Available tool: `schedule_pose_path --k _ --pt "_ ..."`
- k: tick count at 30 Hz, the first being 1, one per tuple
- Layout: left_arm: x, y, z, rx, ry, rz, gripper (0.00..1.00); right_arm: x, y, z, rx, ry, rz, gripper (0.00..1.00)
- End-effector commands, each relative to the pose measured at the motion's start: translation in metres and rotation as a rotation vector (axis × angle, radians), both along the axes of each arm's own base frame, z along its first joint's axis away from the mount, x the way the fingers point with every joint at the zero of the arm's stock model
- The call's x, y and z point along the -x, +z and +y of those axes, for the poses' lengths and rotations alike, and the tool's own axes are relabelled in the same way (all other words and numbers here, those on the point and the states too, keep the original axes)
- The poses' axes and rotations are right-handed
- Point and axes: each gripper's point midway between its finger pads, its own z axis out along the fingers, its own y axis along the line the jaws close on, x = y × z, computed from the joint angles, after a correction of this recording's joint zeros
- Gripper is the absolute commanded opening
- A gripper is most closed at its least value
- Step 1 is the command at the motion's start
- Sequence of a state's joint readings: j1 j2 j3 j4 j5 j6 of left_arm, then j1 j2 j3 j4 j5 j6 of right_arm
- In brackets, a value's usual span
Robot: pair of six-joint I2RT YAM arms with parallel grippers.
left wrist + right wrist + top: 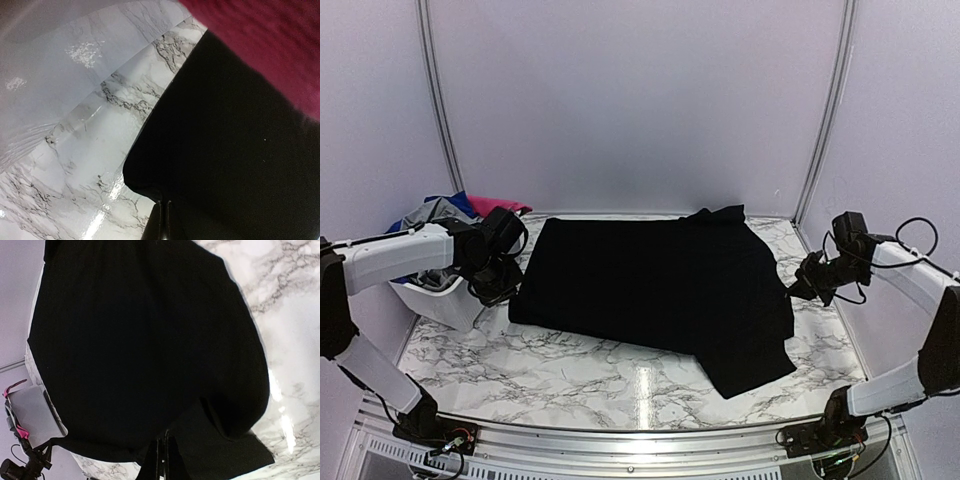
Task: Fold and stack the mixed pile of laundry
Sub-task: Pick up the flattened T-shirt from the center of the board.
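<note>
Stretching left to right, black garment [650, 280] flat

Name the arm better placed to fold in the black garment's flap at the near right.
Right, probably: the right tool sits at the right edge of the black cloth garment, beside that flap; the left tool is across at the left edge.

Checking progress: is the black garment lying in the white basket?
No, the black garment lies spread on the marble table, beside the basket.

White basket [442, 297] at marble table's [570, 380] left edge.
</note>
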State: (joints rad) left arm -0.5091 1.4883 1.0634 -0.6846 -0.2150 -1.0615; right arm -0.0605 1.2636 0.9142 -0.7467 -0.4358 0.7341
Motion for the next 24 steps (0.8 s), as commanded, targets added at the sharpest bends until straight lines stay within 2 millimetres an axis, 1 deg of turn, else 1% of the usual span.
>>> schedule_pose_path --k 1,3,4,5,6,7,10,12,15,17,20,23,24 --pt "-0.025 0.005 0.004 -0.051 -0.020 -0.015 0.00 -0.043 0.019 0.002 -0.031 0.036 -0.096 0.00" --pt "-0.031 0.003 -0.002 -0.040 -0.028 -0.003 0.00 -0.038 0.011 0.004 -0.008 0.105 -0.030 0.00" --pt "-0.032 0.001 -0.005 -0.033 -0.027 0.003 0.00 -0.031 0.006 0.003 0.012 0.135 0.004 0.09" --pt "-0.033 0.000 -0.006 -0.027 -0.025 0.007 0.00 -0.021 0.002 0.001 0.030 0.155 0.038 0.26" --pt "-0.033 -0.002 -0.008 -0.022 -0.027 0.012 0.00 -0.008 -0.005 0.000 0.051 0.174 0.070 0.38" --pt "-0.033 -0.004 -0.009 -0.023 -0.028 0.019 0.00 0.004 -0.010 0.001 0.062 0.191 0.095 0.42" --pt "-0.030 -0.008 -0.007 -0.025 -0.029 0.023 0.00 0.042 -0.030 0.011 0.080 0.230 0.184 0.45" --pt "-0.026 -0.009 -0.006 -0.027 -0.034 0.027 0.00 0.063 -0.040 0.013 0.115 0.236 0.223 0.45" --pt "-0.020 -0.013 -0.003 -0.028 -0.044 0.036 0.00 0.089 -0.056 0.006 0.202 0.232 0.289 0.46" --pt "-0.016 -0.014 -0.001 -0.032 -0.049 0.034 0.00 0.099 -0.063 -0.001 0.249 0.213 0.303 0.45" --pt "-0.013 -0.015 0.001 -0.032 -0.055 0.032 0.00 0.106 -0.076 -0.007 0.291 0.196 0.298 0.46" --pt "-0.012 -0.015 0.001 -0.030 -0.058 0.027 0.00 0.111 -0.091 -0.016 0.348 0.195 0.322 0.53" --pt "-0.012 -0.014 0.000 -0.028 -0.060 0.024 0.00 0.110 -0.095 -0.018 0.359 0.200 0.319 0.54"
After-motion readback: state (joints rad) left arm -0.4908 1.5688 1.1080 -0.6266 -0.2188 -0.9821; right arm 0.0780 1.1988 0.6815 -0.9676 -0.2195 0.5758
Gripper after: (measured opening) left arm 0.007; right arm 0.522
